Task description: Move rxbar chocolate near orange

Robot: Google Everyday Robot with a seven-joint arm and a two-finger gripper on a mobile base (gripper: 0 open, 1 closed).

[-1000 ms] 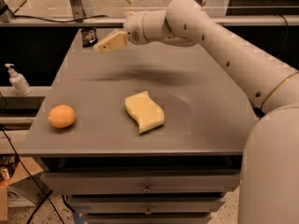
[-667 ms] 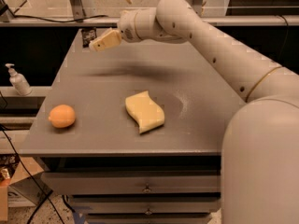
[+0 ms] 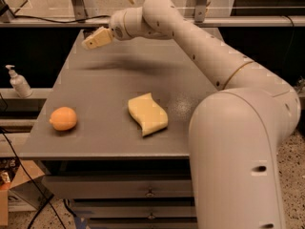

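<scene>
The orange [image 3: 63,119] lies near the front left of the grey table [image 3: 109,80]. The rxbar chocolate [image 3: 87,33] shows only as a small dark sliver at the table's far left corner, mostly hidden behind my gripper. My gripper [image 3: 91,41] hovers right at that corner, over or just in front of the bar, far from the orange. The arm reaches in from the right across the back of the table.
A pale yellow wavy sponge [image 3: 147,113] lies mid-table toward the front. A white pump bottle [image 3: 19,82] stands on a lower shelf left of the table. Drawers sit under the table's front edge. Metal posts and a rail run behind the table.
My gripper has moved left and slightly down toward the far left corner, now covering most of the black bar. The orange and sponge have not moved.
</scene>
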